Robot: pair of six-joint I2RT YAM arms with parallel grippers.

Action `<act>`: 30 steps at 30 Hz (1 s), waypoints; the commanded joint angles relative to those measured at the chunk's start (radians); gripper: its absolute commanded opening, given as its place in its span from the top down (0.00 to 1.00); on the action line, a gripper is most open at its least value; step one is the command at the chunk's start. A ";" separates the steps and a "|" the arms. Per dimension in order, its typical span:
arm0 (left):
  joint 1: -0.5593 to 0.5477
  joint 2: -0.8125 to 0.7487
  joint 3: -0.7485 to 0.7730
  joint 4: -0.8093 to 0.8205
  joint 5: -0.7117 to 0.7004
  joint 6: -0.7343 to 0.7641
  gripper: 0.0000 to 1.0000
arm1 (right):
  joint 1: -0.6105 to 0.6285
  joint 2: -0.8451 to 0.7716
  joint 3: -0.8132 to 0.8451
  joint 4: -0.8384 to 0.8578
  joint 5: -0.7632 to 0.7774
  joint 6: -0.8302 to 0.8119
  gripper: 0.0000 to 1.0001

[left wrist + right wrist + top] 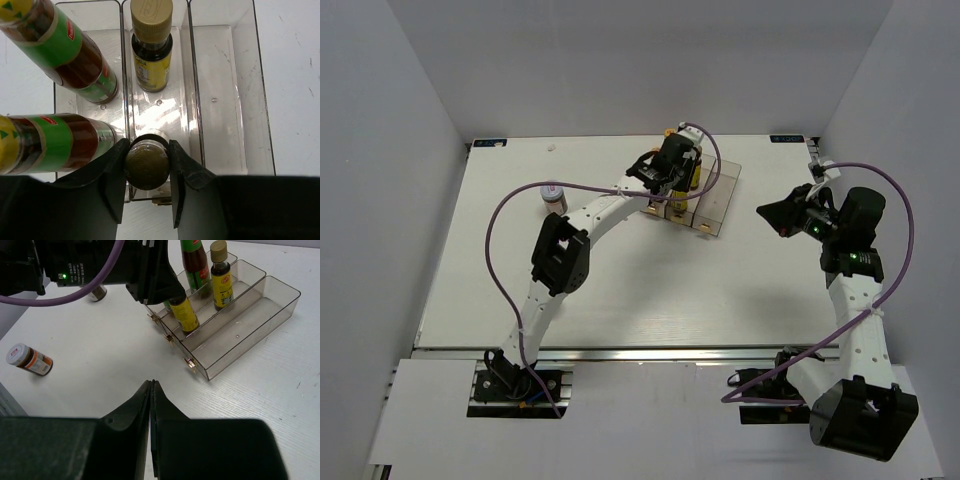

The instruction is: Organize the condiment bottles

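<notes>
While our left gripper (148,150) clamps the slim bottle (146,170) by its cap — probably slick, breakable glass — our right gripper (151,390) is closed, empty.

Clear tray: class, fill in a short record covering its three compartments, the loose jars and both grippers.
Tray: clear, three compartments
One outer compartment: two red sauce bottles
Middle compartment: free gold-capped bottle at far end; held gold-capped bottle at near end
Other outer compartment: no bottle
Left gripper: shut on held gold-capped bottle
Right gripper: shut, empty
On table: lying jar; upright jar
</notes>
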 commanded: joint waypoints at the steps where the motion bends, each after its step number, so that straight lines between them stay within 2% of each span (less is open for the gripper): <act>1: -0.001 -0.049 0.057 0.036 -0.016 -0.006 0.64 | -0.006 -0.009 -0.008 0.018 -0.019 0.004 0.92; 2: -0.001 -0.051 0.061 0.033 -0.014 -0.006 0.45 | -0.006 -0.009 -0.008 0.018 -0.021 0.004 0.92; 5: -0.002 -0.060 0.072 0.022 -0.013 -0.012 0.23 | -0.006 -0.010 -0.008 0.015 -0.021 0.002 0.89; 8: -0.004 -0.077 0.078 0.010 -0.008 -0.013 0.18 | -0.006 -0.010 -0.011 0.017 -0.030 -0.007 0.82; 10: -0.010 -0.109 0.078 0.007 -0.007 -0.012 0.15 | -0.006 -0.010 -0.016 0.020 -0.045 -0.031 0.67; 12: -0.016 -0.150 0.078 0.004 -0.008 -0.010 0.07 | -0.005 -0.012 -0.022 0.020 -0.084 -0.060 0.55; 14: -0.025 -0.184 0.076 -0.007 -0.005 -0.009 0.06 | -0.006 -0.013 -0.027 0.018 -0.143 -0.103 0.48; 17: -0.043 -0.262 0.060 -0.019 0.012 -0.006 0.07 | -0.006 -0.020 -0.033 0.014 -0.220 -0.186 0.47; 18: -0.048 -0.285 0.050 -0.017 0.015 -0.006 0.08 | -0.005 -0.024 -0.036 0.012 -0.246 -0.206 0.50; 19: -0.056 -0.343 0.020 -0.014 0.019 -0.006 0.13 | -0.006 -0.026 -0.042 0.015 -0.275 -0.220 0.54; 20: -0.059 -0.379 -0.002 -0.010 0.033 -0.004 0.18 | -0.003 -0.027 -0.045 0.020 -0.344 -0.257 0.73; 21: -0.059 -0.418 -0.028 -0.008 0.036 -0.006 0.25 | 0.006 -0.035 -0.050 0.017 -0.377 -0.281 0.81; 22: -0.059 -0.507 -0.104 0.001 0.036 -0.007 0.58 | 0.061 -0.043 -0.048 0.002 -0.377 -0.318 0.90; 23: -0.059 -0.559 -0.155 0.005 0.009 -0.009 0.76 | 0.111 -0.049 -0.045 -0.030 -0.350 -0.367 0.99; 24: -0.059 -0.618 -0.217 0.013 -0.003 -0.013 0.90 | 0.268 -0.073 -0.042 -0.098 -0.311 -0.501 0.99; 25: -0.059 -0.681 -0.285 0.031 -0.028 -0.010 1.00 | 0.369 -0.087 -0.047 -0.101 -0.180 -0.543 0.97; 26: -0.059 -0.810 -0.425 0.038 -0.086 -0.004 1.00 | 0.461 -0.110 -0.074 -0.065 -0.102 -0.568 0.84; 27: -0.056 -0.877 -0.497 0.044 -0.117 -0.003 1.00 | 0.652 -0.112 -0.085 -0.049 -0.035 -0.605 0.73; 28: -0.042 -0.941 -0.564 0.038 -0.146 -0.001 1.00 | 0.743 -0.103 -0.088 -0.038 0.094 -0.628 0.60; 29: -0.030 -1.069 -0.692 0.032 -0.199 -0.001 0.98 | 0.820 -0.052 -0.073 -0.016 0.156 -0.637 0.40; 30: -0.016 -1.132 -0.753 0.024 -0.235 -0.006 0.87 | 0.948 -0.011 -0.053 -0.015 0.206 -0.642 0.34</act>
